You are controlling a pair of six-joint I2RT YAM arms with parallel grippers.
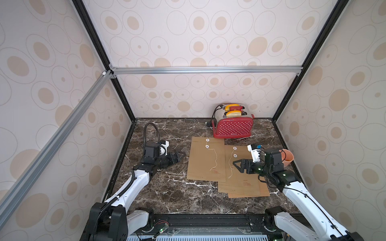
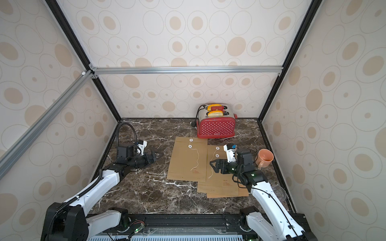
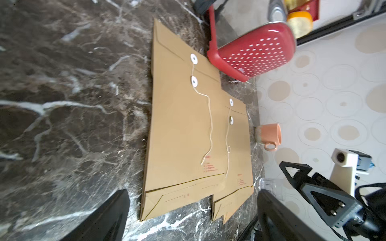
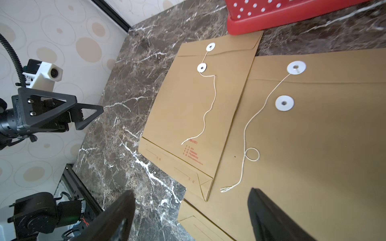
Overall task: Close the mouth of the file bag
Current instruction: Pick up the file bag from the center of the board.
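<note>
A: Which step does the robot look to be on?

B: An early one, by my reading. On the dark marble surface (image 1: 167, 187), in front of the red toaster (image 1: 234, 127), the file bag (image 1: 234, 181) lies flat on the right arm's side. Its flap is folded down, but its string (image 4: 245, 135) trails loose past the lower disc (image 4: 284, 103) and is not wound round it. So the mouth is not yet tied.

A: And the other file bag (image 1: 205, 160)?

B: Just beside it, toward the left arm, the 2 overlapping along 1 long edge. Its string seems to catch its own lower disc, but I cannot tell how firmly.

A: The claws?

B: The right claw (image 1: 236, 165) hovers above the file bag near the string, jaws wide, holding nothing. The left claw (image 1: 181, 155) hangs over bare surface, clear of both bags, also wide and empty.

A: The next move?

B: Probably a fine pinch on that thin string, low against the paper. After that, loops between the upper disc (image 4: 296, 67) and the lower one.

A: Which way does the bag point?

B: Its long axis runs from the robot toward the back wall. The mouth end is far, by the toaster, and the bottom end is near.
</note>
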